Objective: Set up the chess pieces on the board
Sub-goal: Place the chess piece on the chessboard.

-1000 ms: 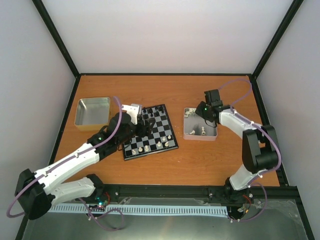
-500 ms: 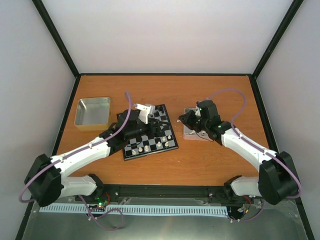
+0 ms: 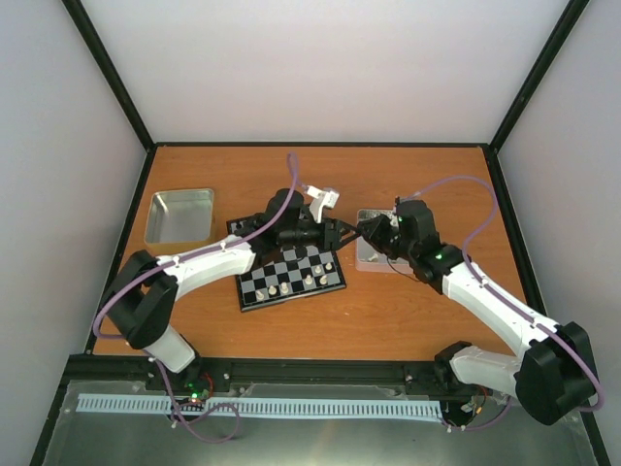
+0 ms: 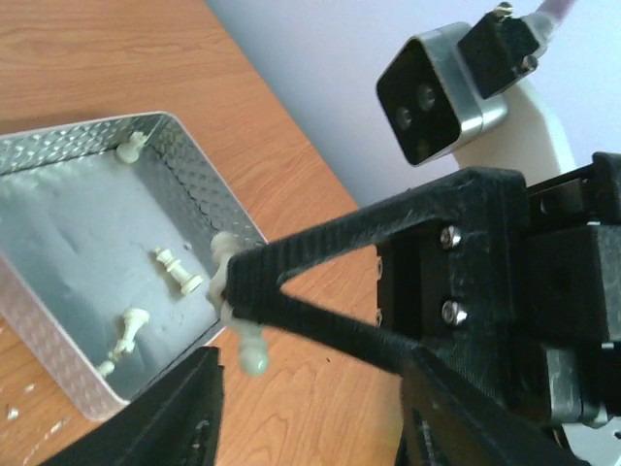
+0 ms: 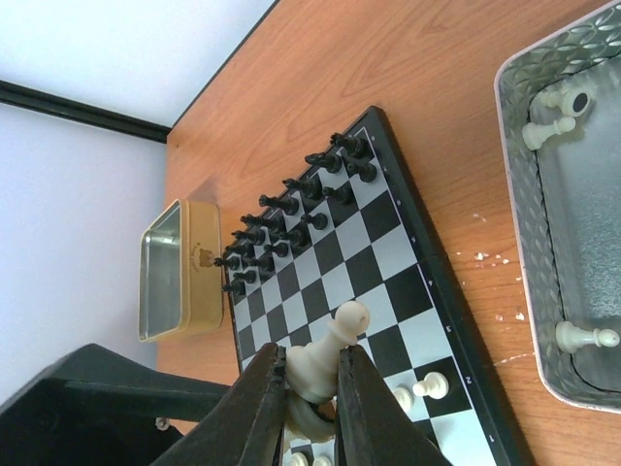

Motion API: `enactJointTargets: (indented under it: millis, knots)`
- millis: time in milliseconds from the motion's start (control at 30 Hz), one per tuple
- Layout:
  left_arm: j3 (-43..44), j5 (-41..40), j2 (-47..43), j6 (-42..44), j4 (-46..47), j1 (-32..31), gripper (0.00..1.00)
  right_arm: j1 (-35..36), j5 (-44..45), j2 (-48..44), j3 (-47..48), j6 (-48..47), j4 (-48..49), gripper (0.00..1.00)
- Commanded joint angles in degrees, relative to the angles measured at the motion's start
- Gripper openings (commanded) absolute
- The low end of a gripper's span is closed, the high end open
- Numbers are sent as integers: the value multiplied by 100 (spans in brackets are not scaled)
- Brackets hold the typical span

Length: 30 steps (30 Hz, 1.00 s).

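Note:
The board [image 3: 291,277] lies at mid-table, black figures along its far side and a few cream chess pieces [image 3: 306,282] near its front edge. My right gripper [image 5: 312,359] is shut on a cream pawn [image 5: 335,351], held above the gap right of the board. In the left wrist view that pawn [image 4: 247,345] hangs from the right arm's black fingers [image 4: 320,257], just ahead of my left gripper [image 4: 310,393], whose jaws stand apart with nothing touching them. From above, the left gripper [image 3: 342,233] and the right gripper [image 3: 367,231] nearly meet between board and tray.
A silver tray [image 3: 366,256] right of the board holds loose cream pieces [image 4: 175,270], largely covered by the right arm from above. Another metal tray [image 3: 179,216] stands at the left. The right wrist's camera block [image 4: 432,102] hangs close in front of the left wrist.
The left arm swung right from over the board to the gap beside the tray, and its jaws narrowed. The right arm left the tray and moved toward the board's right edge.

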Motion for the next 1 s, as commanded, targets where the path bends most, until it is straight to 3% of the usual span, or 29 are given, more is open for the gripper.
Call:
enactJointTargets:
  millis: [0, 133, 400, 633, 967]
  knots:
    - [473, 268, 298, 153, 238, -104, 43, 27, -40, -89, -132, 105, 18, 14]
    - [507, 130, 350, 130, 260, -107, 32, 29, -16, -173, -166, 169, 7, 14]
    - [225, -309, 238, 168, 176, -116, 40, -41, 235, -210, -174, 342, -155, 14]
    - [179, -154, 372, 135, 362, -175, 25, -185, 102, -157, -253, 670, -69, 14]
    - [270, -97, 560, 244, 385, -212, 33, -400, -571, -265, -432, 1119, 309, 14]
